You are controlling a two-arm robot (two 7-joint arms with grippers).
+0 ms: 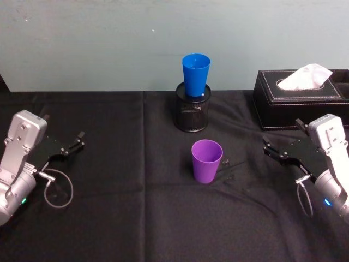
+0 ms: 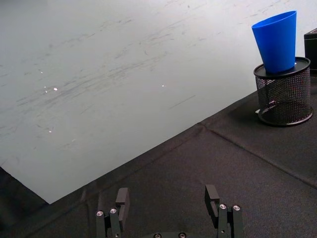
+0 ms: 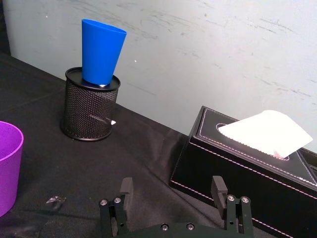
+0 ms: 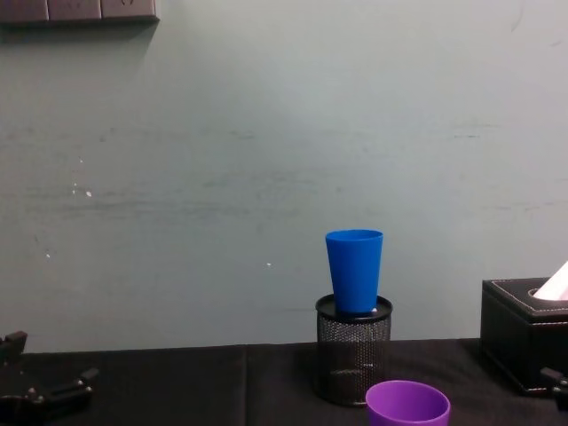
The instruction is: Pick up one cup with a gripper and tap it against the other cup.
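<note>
Progress: none of the task appears done. The purple cup [image 1: 206, 161] stands upright, mouth up, near the middle of the table [image 1: 136, 224], touched by neither gripper. The blue cup [image 1: 196, 75] sits mouth up in the top of a mesh pen holder [image 1: 192, 113] toward the table's far edge, behind the purple cup and well apart from it.

The right gripper [image 1: 268, 148] hangs low near the right edge, fingers apart and empty, pointing toward the table's far edge. The left gripper [image 1: 77, 142] is parked near the left edge, fingers also apart, holding nothing. A tissue box [image 1: 300, 98] occupies the far right corner.

Outstanding: reach, grasp and lift the purple cup, carry it to the blue cup, tap. The blue cup looks only loosely perched, so a hard tap could likely unseat it.
</note>
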